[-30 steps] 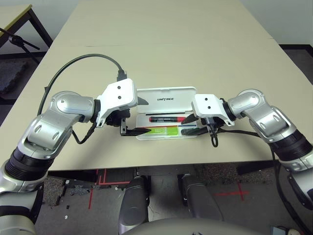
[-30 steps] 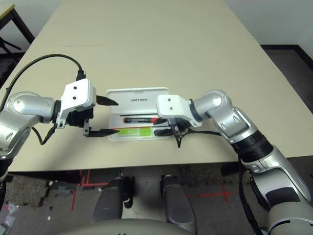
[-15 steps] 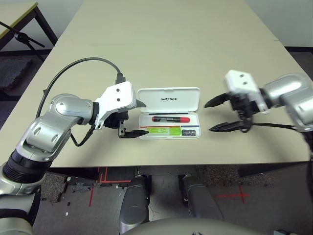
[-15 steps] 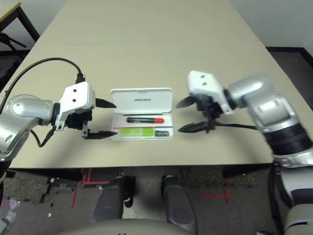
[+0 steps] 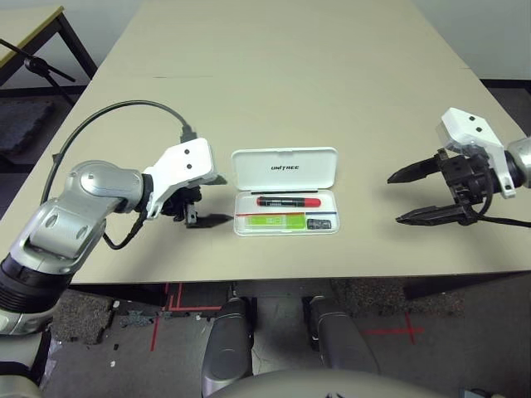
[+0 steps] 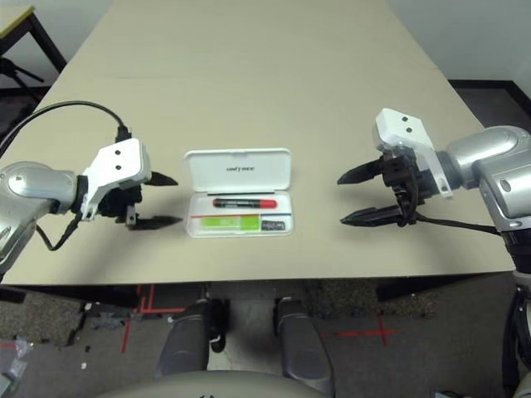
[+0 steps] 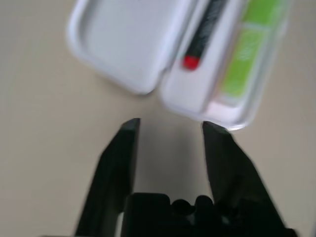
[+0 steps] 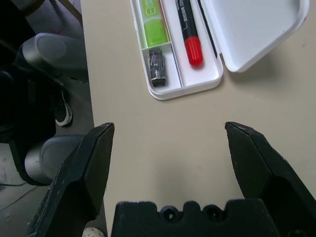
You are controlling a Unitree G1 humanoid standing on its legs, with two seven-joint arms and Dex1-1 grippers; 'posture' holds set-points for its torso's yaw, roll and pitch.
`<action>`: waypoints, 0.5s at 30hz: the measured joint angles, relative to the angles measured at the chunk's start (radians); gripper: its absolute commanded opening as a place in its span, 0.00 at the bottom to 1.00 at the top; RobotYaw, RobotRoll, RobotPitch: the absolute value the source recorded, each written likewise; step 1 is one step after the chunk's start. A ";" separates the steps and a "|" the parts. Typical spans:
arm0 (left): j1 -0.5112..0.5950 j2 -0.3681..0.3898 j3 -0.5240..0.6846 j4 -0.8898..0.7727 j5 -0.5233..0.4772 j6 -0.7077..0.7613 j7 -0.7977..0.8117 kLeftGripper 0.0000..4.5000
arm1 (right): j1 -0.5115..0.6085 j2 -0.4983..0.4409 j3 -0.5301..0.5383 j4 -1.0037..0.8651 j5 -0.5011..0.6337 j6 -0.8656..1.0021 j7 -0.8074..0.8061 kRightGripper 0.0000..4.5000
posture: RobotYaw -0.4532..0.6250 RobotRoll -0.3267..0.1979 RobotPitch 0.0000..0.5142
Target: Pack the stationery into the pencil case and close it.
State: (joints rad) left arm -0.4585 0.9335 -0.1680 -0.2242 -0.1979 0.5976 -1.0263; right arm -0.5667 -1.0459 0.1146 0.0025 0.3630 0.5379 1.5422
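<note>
The white pencil case (image 5: 284, 166) lies open at the table's middle, lid flat behind the tray. In the tray rest the stationery: a red marker (image 5: 288, 201), a lime-green highlighter (image 5: 274, 220) and a small dark grey block (image 5: 315, 223). My left gripper (image 5: 220, 199) hovers just left of the case, open with a moderate gap and holding nothing. My right gripper (image 5: 395, 199) is well to the right of the case, wide open and empty. The right wrist view looks past that gripper (image 8: 168, 128) at the block (image 8: 156, 64) and marker (image 8: 190, 29). The left wrist view shows the tray corner (image 7: 232, 118) ahead of its fingers (image 7: 118, 158).
The beige table (image 5: 290, 75) stretches far behind the case. Its front edge (image 5: 282, 278) runs close below the tray. A black cable (image 5: 124, 112) loops above my left arm. Another table's corner (image 5: 25, 21) stands at the far left.
My right gripper has drawn back from the tray to the right, opening fully. The left gripper has backed off leftward from the case and its fingers have narrowed. The camera has shifted too.
</note>
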 measured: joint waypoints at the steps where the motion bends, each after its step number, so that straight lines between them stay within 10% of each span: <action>1: -0.005 -0.015 0.000 0.033 0.016 -0.013 0.021 0.28 | 0.000 0.002 0.000 -0.001 0.000 0.000 -0.002 1.00 | 0.42 0.62 0.24; 4: -0.012 -0.040 -0.003 0.128 0.075 -0.055 0.068 0.01 | 0.001 0.003 0.000 -0.004 0.000 0.000 -0.007 1.00 | 0.42 0.62 0.24; 15: -0.095 -0.119 -0.040 0.415 0.268 -0.119 0.251 0.00 | 0.004 0.028 0.001 -0.009 0.000 -0.001 -0.020 1.00 | 0.42 0.62 0.25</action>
State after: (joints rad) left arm -0.5532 0.8140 -0.2077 0.1904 0.0706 0.4788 -0.7756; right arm -0.5623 -1.0176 0.1152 -0.0062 0.3625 0.5368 1.5225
